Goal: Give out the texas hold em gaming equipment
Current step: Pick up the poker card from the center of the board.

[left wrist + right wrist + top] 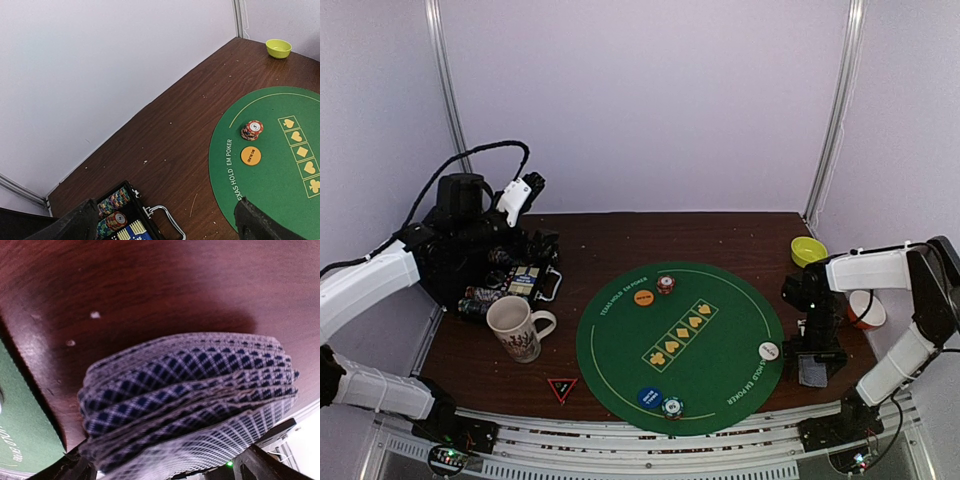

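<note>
- At the near rim of the green mat [620,340] you had the teal-white chip stack [672,407] sitting just beside the blue button [650,397].
- Your right gripper [167,465] held the card deck [812,372], fanned, above bare wood right of the mat. Its jaws were spread wide on either side of the deck, gripping the cards.
- The white button [768,351] rested on the mat's right rim.
- Your left gripper [165,227] hung above the open chip case [125,220] at the table's left, jaws fully apart and holding nothing.
- On the mat's far side, the orange button [644,297] lay near the red-white chip stack [666,284].
</note>
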Robot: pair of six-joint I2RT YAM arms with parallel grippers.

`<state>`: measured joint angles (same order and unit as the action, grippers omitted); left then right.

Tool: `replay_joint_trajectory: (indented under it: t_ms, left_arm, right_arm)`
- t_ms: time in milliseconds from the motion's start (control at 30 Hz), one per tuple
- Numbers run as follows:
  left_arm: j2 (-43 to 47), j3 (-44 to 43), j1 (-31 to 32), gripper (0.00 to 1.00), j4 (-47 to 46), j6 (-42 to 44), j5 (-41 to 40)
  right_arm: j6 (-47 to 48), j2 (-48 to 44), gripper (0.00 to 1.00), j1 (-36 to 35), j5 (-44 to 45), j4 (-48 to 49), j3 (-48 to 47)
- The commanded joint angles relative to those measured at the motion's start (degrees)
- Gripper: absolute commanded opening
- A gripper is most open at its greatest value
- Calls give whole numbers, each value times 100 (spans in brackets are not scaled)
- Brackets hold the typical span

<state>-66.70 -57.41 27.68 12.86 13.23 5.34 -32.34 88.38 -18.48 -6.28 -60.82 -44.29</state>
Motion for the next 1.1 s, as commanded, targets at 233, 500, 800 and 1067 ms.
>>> replay_joint_trajectory:
  t_ms: [233, 500, 800, 1067]
  left_arm:
    - [232, 77, -37, 98, -341, 85, -7]
    - [323, 110, -39, 98, -365, 93, -7]
    - [391, 132, -43, 98, -363, 105, -3]
    - [430, 127, -36, 98, -381, 134, -18]
  right_arm:
    - [-539, -304, 73, 30, 348, 433, 159]
    - [-685, -559, 68, 30, 353, 372, 234]
    - [-563, -335, 91, 28, -89, 448, 323]
    - [-485, -173, 73, 29, -584, 982, 705]
